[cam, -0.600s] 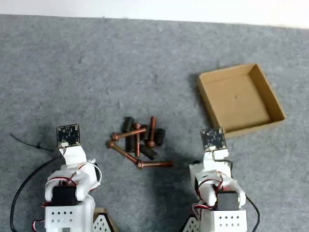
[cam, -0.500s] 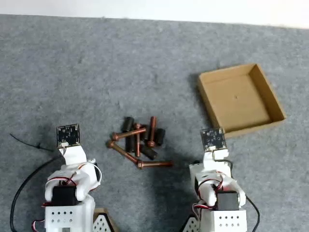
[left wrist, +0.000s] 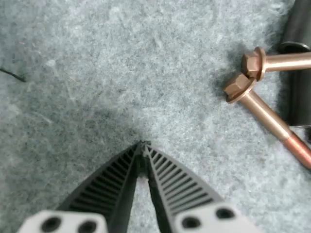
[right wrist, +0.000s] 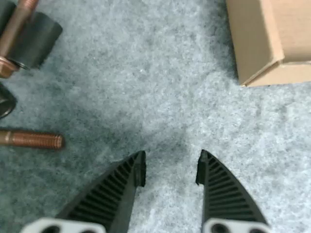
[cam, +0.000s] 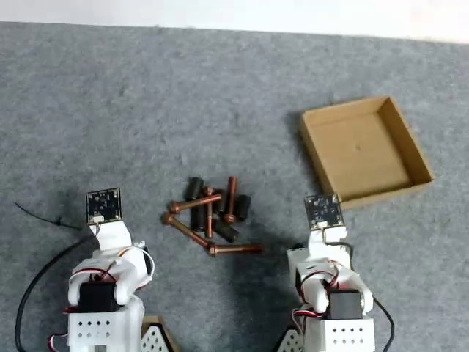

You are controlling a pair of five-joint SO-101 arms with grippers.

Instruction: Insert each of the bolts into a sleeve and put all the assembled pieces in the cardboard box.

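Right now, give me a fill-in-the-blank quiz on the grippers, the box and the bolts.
1. The left gripper is ___, holding nothing.
2. The right gripper is ___, holding nothing.
3. The cardboard box is ___.
4. The bolts and sleeves lie in a pile ___ the left arm and the right arm.

Missing words: shut; open; empty; between.

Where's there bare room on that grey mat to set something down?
Bare: the wide mat stretch behind the bolts and left of the cardboard box. Crowded: bolts and sleeves heaped together in the near middle.
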